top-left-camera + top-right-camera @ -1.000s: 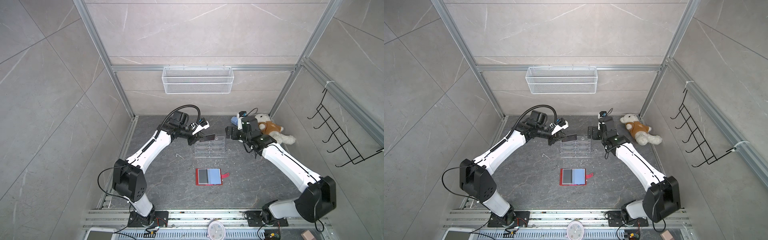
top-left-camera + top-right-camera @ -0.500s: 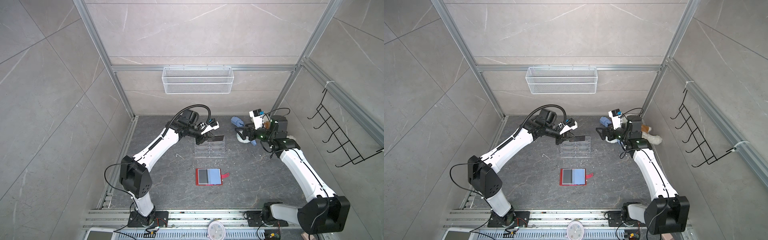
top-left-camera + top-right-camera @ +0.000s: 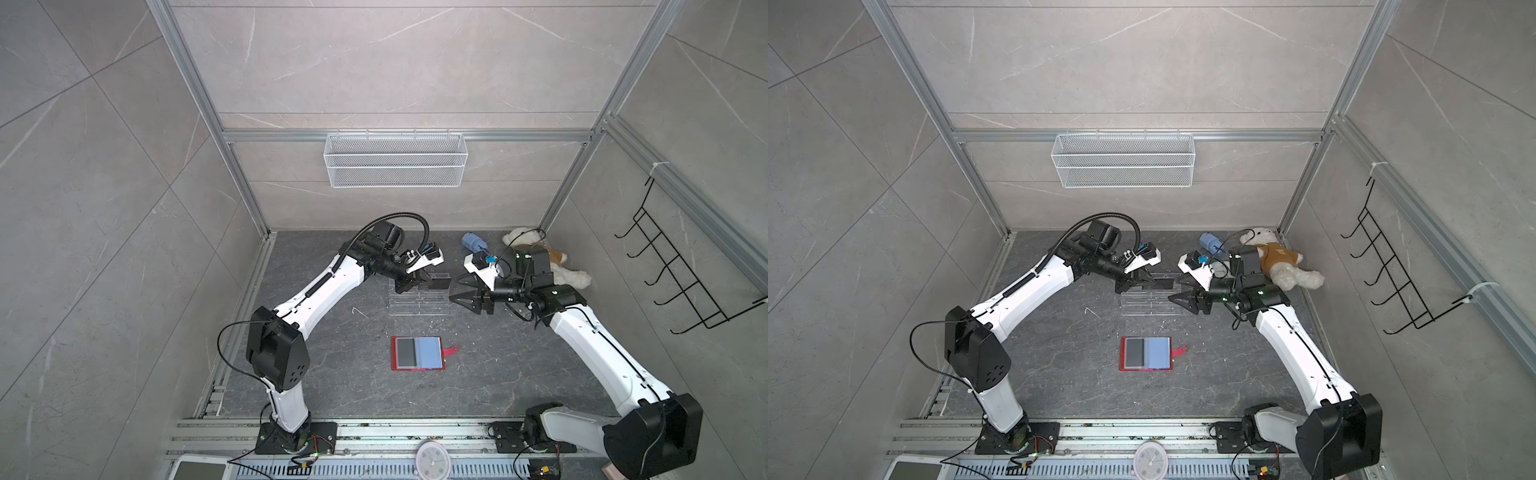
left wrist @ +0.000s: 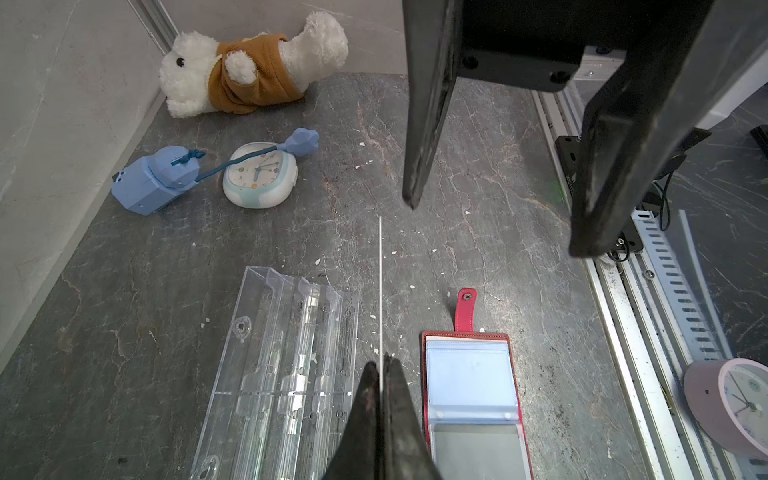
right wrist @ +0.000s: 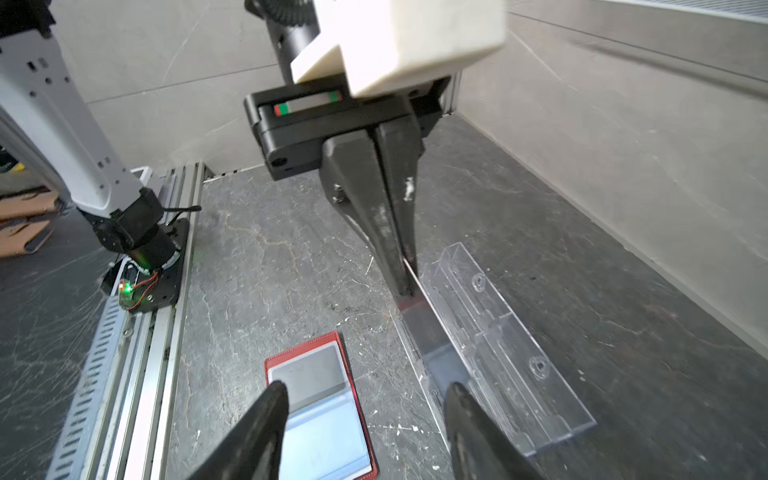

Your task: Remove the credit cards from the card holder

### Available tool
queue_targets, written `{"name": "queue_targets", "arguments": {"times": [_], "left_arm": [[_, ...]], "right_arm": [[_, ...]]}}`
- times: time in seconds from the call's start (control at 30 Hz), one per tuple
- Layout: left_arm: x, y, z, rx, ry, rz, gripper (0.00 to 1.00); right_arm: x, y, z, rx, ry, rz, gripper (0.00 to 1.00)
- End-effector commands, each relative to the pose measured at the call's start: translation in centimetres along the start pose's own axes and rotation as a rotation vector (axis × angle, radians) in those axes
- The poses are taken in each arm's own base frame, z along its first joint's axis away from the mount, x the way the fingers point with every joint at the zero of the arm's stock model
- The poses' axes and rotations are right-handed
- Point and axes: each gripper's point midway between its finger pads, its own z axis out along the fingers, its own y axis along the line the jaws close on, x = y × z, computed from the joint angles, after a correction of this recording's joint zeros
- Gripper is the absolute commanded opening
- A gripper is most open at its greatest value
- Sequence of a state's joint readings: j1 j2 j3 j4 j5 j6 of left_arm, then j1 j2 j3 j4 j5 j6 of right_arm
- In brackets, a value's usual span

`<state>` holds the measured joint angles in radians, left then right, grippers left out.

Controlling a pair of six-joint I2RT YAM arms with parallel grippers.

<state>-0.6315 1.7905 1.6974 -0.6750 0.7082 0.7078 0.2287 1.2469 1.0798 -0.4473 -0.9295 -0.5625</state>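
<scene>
dark grey veined stone floor [image 3: 353, 374] is lying bare all round the red leather-look card holder [image 3: 417, 353], which is resting spread flat, well apart from both arms. left gripper [image 3: 417, 284], stretching level above the clear acrylic tiered stand [image 3: 419, 303], is pinching a thin black card [image 3: 438, 284] by one end. right gripper [image 3: 455, 290], fingers spread, is hovering just beside the card's free end.

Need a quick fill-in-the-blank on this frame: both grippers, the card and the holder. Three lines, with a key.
1. The left gripper is shut on a black ___.
2. The card holder lies ___ on the floor.
3. The right gripper has its fingers apart and holds ___.

Missing words: card; open; nothing.
</scene>
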Motion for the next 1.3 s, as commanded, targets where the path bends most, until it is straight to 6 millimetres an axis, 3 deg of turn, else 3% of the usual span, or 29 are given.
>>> {"name": "queue_targets", "arguments": {"times": [0.0,0.43,0.67,0.9,1.07,1.17,1.27], "left_arm": [[-0.7,-0.8,0.1,0.031,-0.016,0.026,0.0],[-0.3,-2.1,1.1,0.067,0.003,0.039,0.0],[0.4,-2.2,1.2,0.062,0.037,0.045,0.0],[1.0,-2.5,1.2,0.068,0.051,0.052,0.0],[0.9,-2.8,1.2,0.077,0.046,0.056,0.0],[0.7,-3.0,1.3,0.08,0.043,0.058,0.0],[0.7,-3.0,1.3,0.08,0.044,0.058,0.0]], "right_arm": [[0.4,0.3,0.3,-0.023,0.049,-0.064,0.61],[1.3,-1.5,1.0,0.025,0.12,-0.081,0.55],[1.5,-1.5,-0.7,0.096,0.161,-0.122,0.56],[1.3,-1.7,-1.0,0.104,0.176,-0.132,0.57],[1.3,-1.4,-0.4,0.041,0.169,-0.123,0.52],[1.7,-1.2,0.3,0.006,0.163,-0.116,0.44],[2.5,-1.0,0.8,-0.015,0.179,-0.107,0.43]]}}
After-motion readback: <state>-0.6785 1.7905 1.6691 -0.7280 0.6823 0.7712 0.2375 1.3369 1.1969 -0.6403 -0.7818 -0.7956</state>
